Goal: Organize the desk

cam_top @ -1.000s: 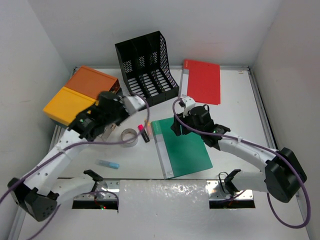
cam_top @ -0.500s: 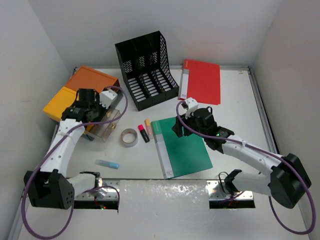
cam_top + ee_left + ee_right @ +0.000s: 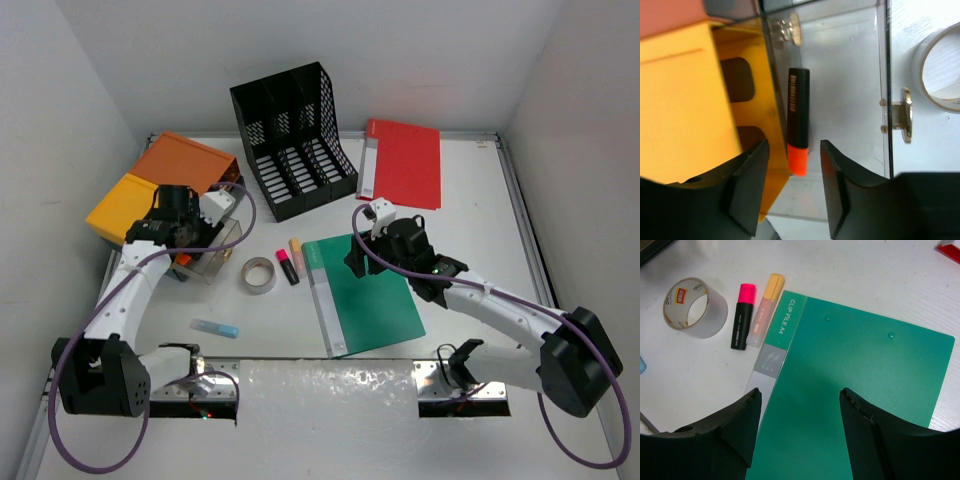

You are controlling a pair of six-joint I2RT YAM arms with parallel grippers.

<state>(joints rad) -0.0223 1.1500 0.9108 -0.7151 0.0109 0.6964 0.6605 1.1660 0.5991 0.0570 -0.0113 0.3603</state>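
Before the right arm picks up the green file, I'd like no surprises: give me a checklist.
1. Right gripper open, empty: ok.
2. Green file flat on the desk, nothing on top: ok.
3. File's spine edge free: not ok, yellow highlighter lies right beside it.
4. Left gripper open, holding nothing: ok.
5. Orange highlighter lying in the clear drawer: ok.
6. Clear drawer shut: not ok, it stands open.

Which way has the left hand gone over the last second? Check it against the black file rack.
Yes, it moved. The left hand swung left, away from the black file rack and toward the orange-yellow drawer box, where it now hangs open.
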